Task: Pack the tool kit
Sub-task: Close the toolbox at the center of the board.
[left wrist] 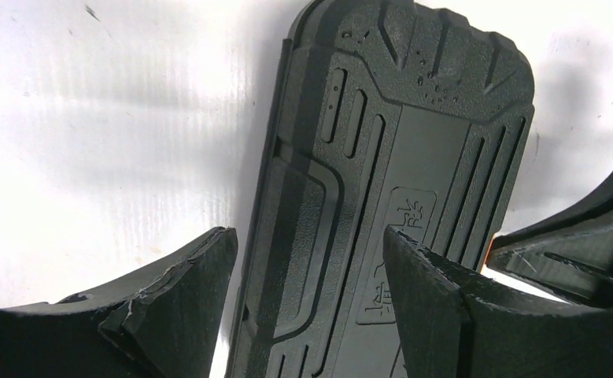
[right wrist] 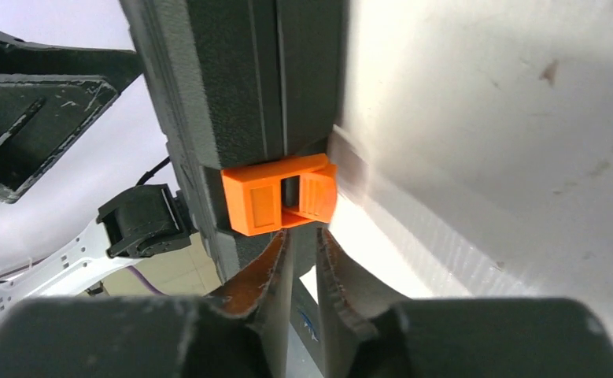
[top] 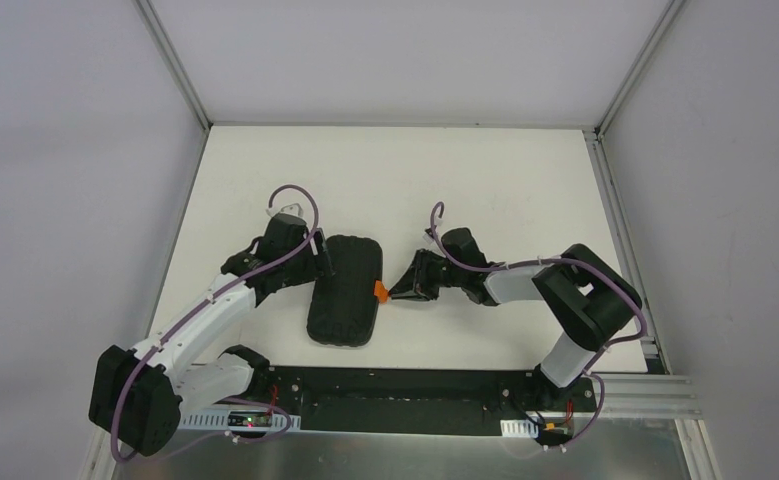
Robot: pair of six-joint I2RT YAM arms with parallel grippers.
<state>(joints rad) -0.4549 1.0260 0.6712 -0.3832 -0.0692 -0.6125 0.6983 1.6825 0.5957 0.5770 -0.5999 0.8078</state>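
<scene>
The closed case point(top: 345, 290) lies on the table point(top: 485, 180), its long axis running near to far. The right gripper point(right wrist: 303, 240), fingers pinched almost together on nothing, points at the orange latch point(right wrist: 279, 193) on the case's right edge. Farther back, the left gripper point(left wrist: 309, 236) gapes empty over the left edge.

The top camera looks down over the near edge of the table point(top: 465, 180), seeing all of it. Both wrist cameras sit close to the case point(top: 345, 290), from opposite long sides; all three views share it.
</scene>
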